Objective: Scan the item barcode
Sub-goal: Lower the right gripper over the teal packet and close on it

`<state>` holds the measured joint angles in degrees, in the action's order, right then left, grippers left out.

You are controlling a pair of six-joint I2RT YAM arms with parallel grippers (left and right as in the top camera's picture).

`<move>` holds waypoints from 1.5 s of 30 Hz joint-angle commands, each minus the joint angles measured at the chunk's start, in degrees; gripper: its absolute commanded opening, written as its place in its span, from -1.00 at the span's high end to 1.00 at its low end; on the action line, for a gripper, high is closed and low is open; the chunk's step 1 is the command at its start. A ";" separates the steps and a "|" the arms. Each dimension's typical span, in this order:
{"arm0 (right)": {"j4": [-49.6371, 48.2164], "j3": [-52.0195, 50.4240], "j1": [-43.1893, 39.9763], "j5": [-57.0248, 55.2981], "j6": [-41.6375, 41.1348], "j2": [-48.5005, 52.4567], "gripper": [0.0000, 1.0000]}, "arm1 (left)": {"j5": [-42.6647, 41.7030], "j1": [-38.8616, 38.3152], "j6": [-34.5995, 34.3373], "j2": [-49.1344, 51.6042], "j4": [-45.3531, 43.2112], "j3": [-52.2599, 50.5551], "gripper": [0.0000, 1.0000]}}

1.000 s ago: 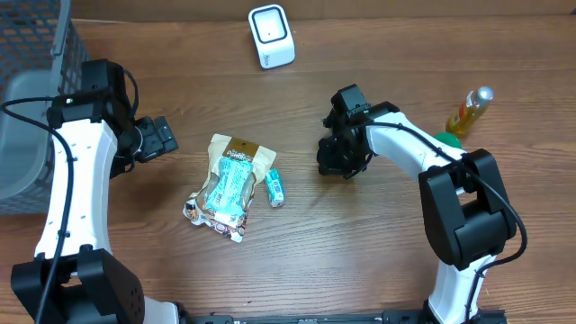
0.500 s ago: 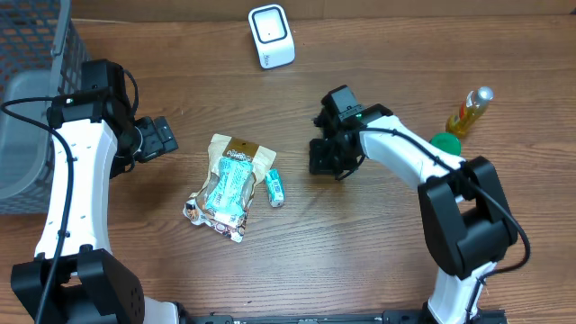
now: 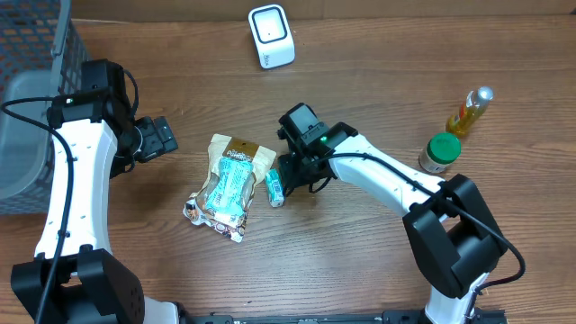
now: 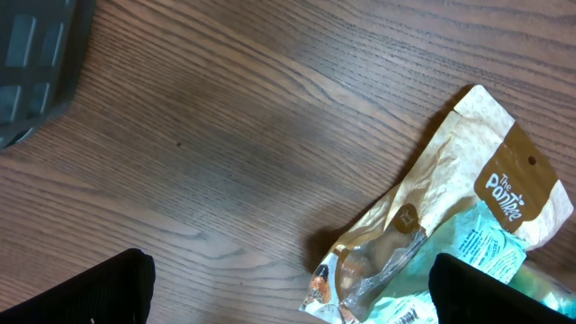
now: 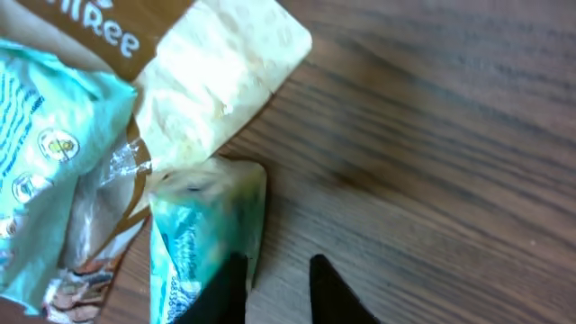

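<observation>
Teal packet [image 5: 202, 236] beside snack bag [image 3: 229, 184]; right hand [image 5: 274, 290] seemingly touching.

In the right wrist view the teal packet [image 5: 202, 238] is appearing blurred, its print unreadable, and is running off the bottom edge, where only the dark tips of the right gripper [image 5: 279, 292] are showing. In the left wrist view the snack bag [image 4: 468, 198] is being cut off at the right and bottom edges, and the left gripper [image 4: 292, 297] is showing only as two dark corners.
</observation>
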<state>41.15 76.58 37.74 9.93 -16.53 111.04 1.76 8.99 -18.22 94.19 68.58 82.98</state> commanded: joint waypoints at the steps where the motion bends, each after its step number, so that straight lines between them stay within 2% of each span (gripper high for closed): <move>1: -1.20 -0.11 1.57 -3.30 0.22 -1.42 0.46 | 0.13 -0.02 0.02 0.20 -0.02 0.26 -0.99; 12: -4.70 0.00 2.12 -5.86 0.04 -1.42 0.39 | 0.13 -0.02 0.02 0.20 -0.02 0.26 -1.00; 21: -8.68 0.02 2.12 -7.34 0.24 -1.44 0.07 | 0.13 -0.02 0.02 0.20 -0.04 0.26 -1.00; 34: -7.67 0.00 2.45 -6.54 0.24 -1.42 -0.08 | 0.15 -0.02 0.04 0.20 -0.02 0.26 -0.99; 38: -7.41 -0.02 2.49 -2.58 0.22 -1.40 -0.09 | 0.13 -0.02 0.02 0.20 -0.04 0.26 -0.99; 45: -6.54 -0.09 3.98 -2.36 0.24 -0.52 -0.10 | 0.13 -0.02 0.02 0.20 -0.02 0.26 -0.99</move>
<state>34.48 76.58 40.58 6.66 -16.45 111.04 1.76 8.99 -18.22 94.19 68.58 82.98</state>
